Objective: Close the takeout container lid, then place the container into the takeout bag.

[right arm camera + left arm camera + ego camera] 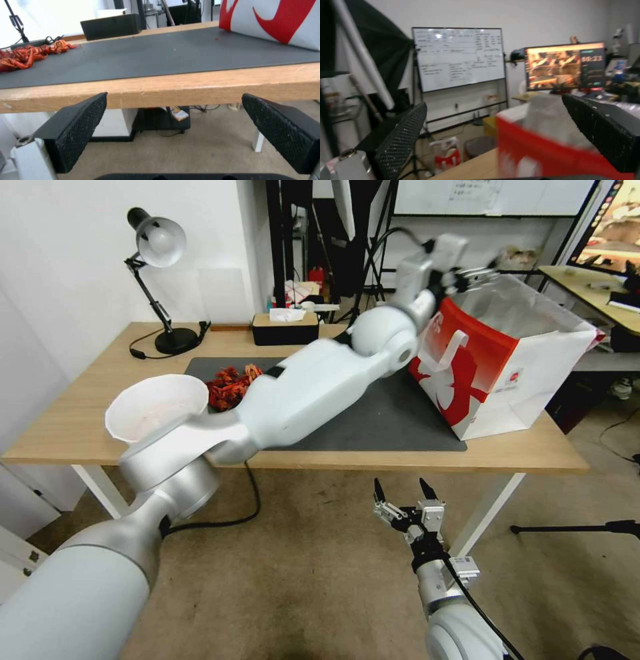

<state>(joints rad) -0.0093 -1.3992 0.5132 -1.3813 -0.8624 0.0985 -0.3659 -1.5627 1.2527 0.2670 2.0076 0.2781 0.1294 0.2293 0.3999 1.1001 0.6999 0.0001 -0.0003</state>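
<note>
The red-and-white takeout bag (507,373) stands open at the table's right end, partly on the dark mat. My left arm stretches across the table, and its gripper (481,275) hangs at the bag's upper far rim. In the left wrist view that gripper (493,101) is open with nothing between its fingers, and the bag's red edge (533,150) lies just below them. My right gripper (403,490) hangs open below the table's front edge, and the right wrist view shows it (175,96) empty in front of the wooden edge. The takeout container and its lid are out of view.
A big white bowl (157,407) sits at the front left, beside a pile of red pieces (230,383) on the black mat (393,420). A black tissue box (285,328) and a desk lamp (157,247) stand at the back. A monitor (565,66) and a whiteboard (458,57) lie beyond.
</note>
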